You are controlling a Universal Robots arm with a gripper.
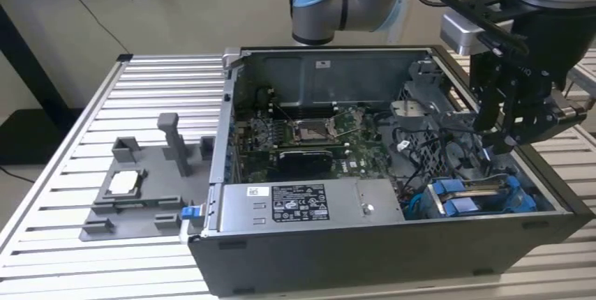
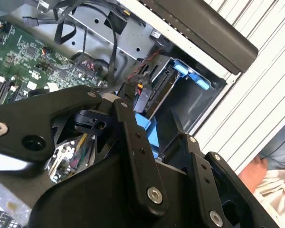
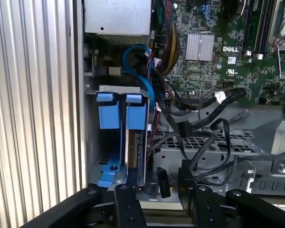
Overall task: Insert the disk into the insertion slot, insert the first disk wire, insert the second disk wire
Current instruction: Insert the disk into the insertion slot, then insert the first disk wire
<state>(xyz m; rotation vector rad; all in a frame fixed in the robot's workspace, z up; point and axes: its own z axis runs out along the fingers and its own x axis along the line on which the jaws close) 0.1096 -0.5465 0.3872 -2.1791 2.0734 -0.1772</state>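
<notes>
1. Over the drive-cage corner of the open computer case [image 1: 373, 261], at the exterior view's right, we see the gripper [image 1: 503, 144] hanging from the arm [image 1: 345, 0], above the cage and not touching it.
2. We read the pincer as released: in the first wrist view its two fingers [image 3: 126, 206] stand apart and clasp nothing.
3. We find the disk [image 3: 134, 156] already seated in the insertion slot [image 3: 119, 89]. It stands on edge, with its blue tab [image 3: 135, 116] at the mouth of the slot.
4. Just beside it, on the side nearer the case's outer wall, a second bay holds another blue carrier [image 3: 108, 116].
5. On the disk's other side, black cables [image 3: 204, 124] trail over the perforated metal floor [image 3: 213, 142]. One carries a black plug [image 3: 183, 128] that lies apart from the disk. We cannot tell whether any wire is plugged into the disk.
6. A blue cable [image 3: 150, 90] loops past the top of the cage toward the motherboard [image 1: 312, 136].
7. In the exterior view, the power supply box [image 1: 298, 206] sits along the case's near side. A grey fixture [image 1: 139, 195] rests on the slatted table [image 1: 158, 91] at the exterior view's left of the case.
8. In the second wrist view, a person's hand [image 2: 251, 175] shows beyond the table's slats.
</notes>
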